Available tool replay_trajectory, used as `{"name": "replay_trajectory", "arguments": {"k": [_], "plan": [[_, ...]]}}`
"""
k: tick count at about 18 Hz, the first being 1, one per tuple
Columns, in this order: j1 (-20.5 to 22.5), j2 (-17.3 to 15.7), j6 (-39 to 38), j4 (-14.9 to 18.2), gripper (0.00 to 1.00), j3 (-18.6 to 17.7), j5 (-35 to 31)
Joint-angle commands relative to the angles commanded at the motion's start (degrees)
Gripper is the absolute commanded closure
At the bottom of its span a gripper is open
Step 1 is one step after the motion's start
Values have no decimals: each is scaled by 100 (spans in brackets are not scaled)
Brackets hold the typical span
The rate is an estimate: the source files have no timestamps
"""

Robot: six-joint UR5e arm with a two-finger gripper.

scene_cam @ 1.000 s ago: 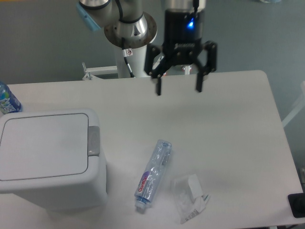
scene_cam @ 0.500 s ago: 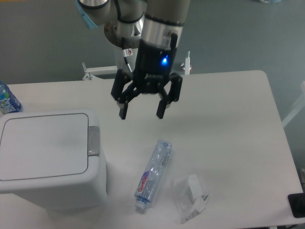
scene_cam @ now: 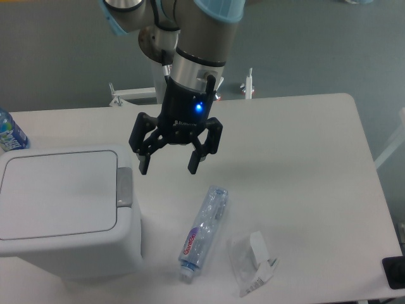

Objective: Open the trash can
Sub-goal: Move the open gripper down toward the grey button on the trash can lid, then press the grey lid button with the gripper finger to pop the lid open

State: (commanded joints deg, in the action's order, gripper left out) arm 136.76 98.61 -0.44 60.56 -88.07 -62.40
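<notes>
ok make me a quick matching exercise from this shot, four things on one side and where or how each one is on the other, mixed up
Things:
1. trash can
2. gripper
3. clear plastic bottle
4. crumpled clear wrapper

Places or states:
A. lying on its side mid-table
B. open, above the table, right of the grey tab
C. lid shut, at the left edge
D. near the front edge, right of the bottle

Pairs: 1-C, 2-B, 3-A, 4-D
</notes>
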Motion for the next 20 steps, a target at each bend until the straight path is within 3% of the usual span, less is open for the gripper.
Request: {"name": "replay_trajectory", "arguments": {"k": [20], "plan": [[-158, 273, 17, -176, 0, -9, -62]]}}
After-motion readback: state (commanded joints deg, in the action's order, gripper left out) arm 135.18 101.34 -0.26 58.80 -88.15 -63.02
